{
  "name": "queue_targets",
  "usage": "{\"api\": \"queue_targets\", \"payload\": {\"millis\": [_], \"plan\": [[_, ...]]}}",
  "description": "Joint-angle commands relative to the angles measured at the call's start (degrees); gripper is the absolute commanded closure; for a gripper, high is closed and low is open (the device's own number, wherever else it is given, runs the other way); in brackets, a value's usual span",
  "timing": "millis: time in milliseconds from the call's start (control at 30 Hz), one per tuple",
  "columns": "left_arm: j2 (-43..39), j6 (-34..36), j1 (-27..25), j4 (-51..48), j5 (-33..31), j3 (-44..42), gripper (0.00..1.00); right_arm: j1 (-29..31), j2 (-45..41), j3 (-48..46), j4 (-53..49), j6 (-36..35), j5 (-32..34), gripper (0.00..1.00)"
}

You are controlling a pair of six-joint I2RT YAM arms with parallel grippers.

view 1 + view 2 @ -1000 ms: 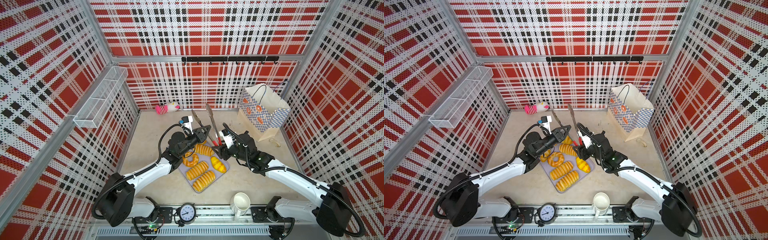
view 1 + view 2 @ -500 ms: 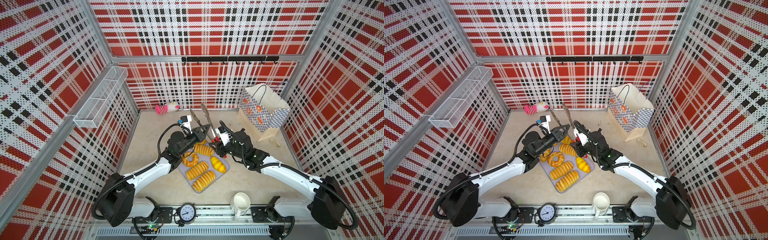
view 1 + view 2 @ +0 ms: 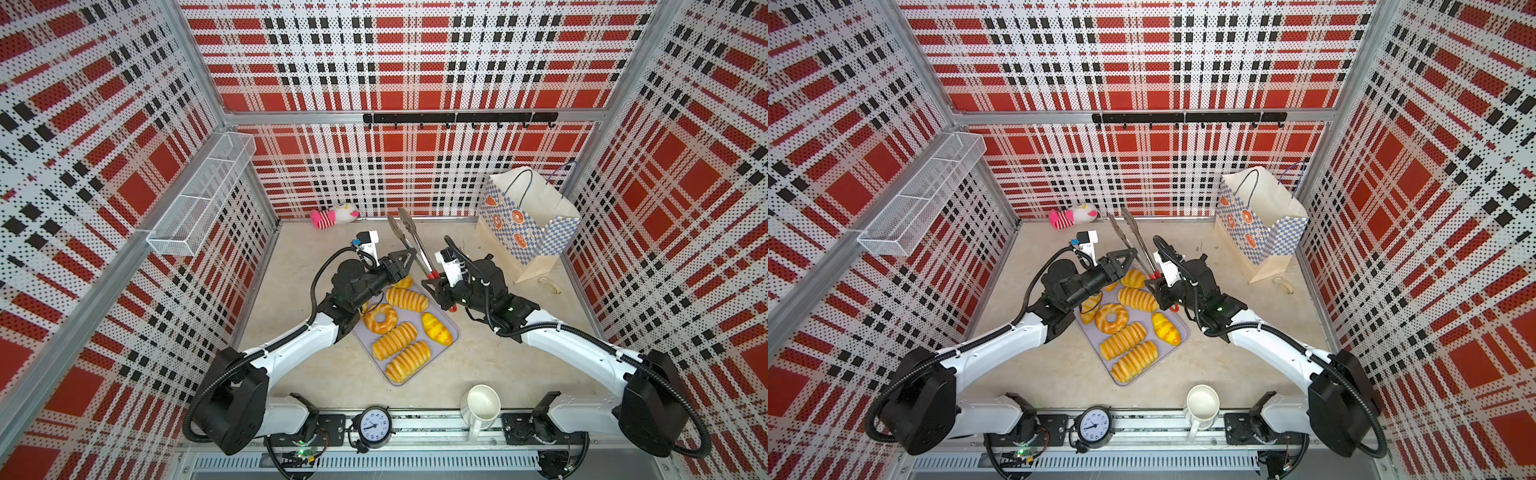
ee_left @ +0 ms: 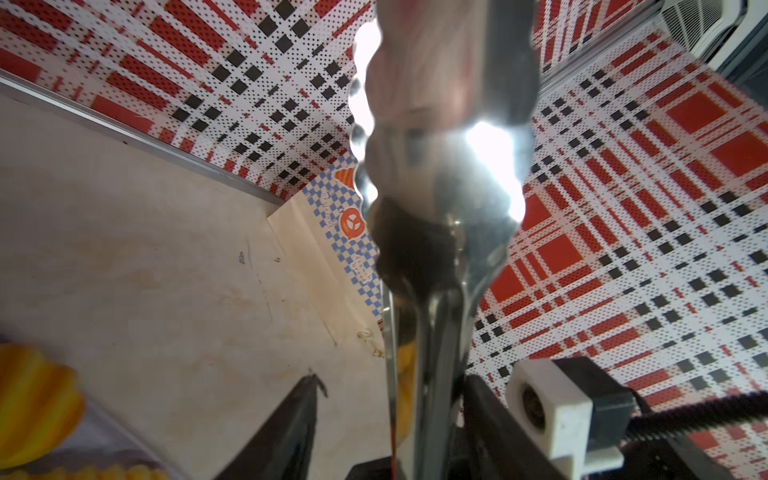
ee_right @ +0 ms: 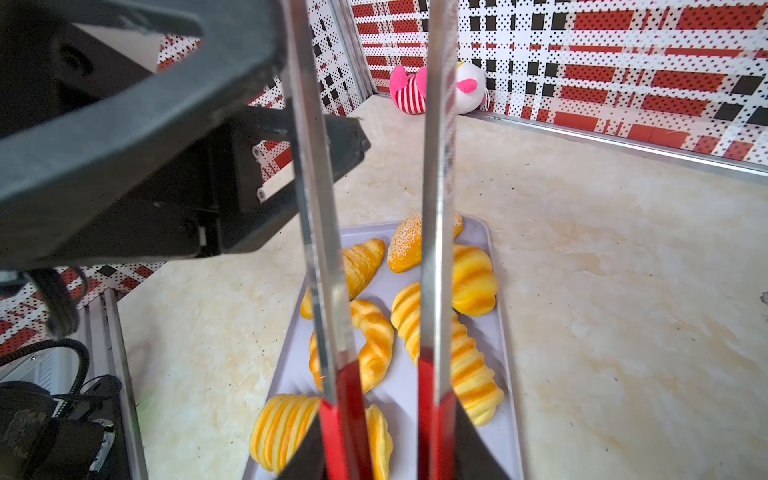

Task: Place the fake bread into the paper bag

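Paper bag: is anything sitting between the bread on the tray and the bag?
Nothing visible lies on the table between the tray of fake bread and the paper bag. Only the right gripper, closed on the tongs, hangs over that stretch.

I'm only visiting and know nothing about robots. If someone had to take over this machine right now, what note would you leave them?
Left pincer: open, standing loosely around the metal tongs.
Right pincer: closed on the tongs' red handle end.
Fake bread: every piece in view lies on the pale tray in the middle of the table.
Paper bag: upright, mouth open, at the back by the right wall.
Done: the right pincer has the tongs. No bread shows inside the bag.
Left: lift each piece off the tray and drop it into the bag.
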Motion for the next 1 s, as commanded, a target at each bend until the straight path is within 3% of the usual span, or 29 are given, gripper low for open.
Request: {"api": "queue_targets", "payload": {"millis": [0,167,233,467,700,967], "plan": [[-3.8,4.48,2.21,-7.55,-0.66,-0.21,0.32,-3.66,-3.2,-0.8,0.79,3.52,-3.05,0.71],[-9.31,11.79,6.22,-20.53,-3.76,-1.14,0.16,-6.2,-5.1,-0.38,-8.67,1.31,-1.73,0.69],[-11.3,14.38,8.71,-25.86,-4.19,-1.26,0.01,-6.34,-5.33,0.84,-14.88,-1.41,-0.48,0.67],[-14.33,21.85,16.39,-36.88,-0.17,-0.66,0.02,-6.35,-5.24,2.85,-27.04,-9.27,1.1,0.65],[-12.65,24.88,16.39,-43.57,-3.68,0.22,0.02,-6.34,-5.07,5.43,-37.1,-12.86,2.37,0.65],[-9.98,25.15,15.5,-44.06,3.65,-0.3,0.02,-6.18,-5.31,9.48,-44.41,-20.4,6.99,0.66]]}}
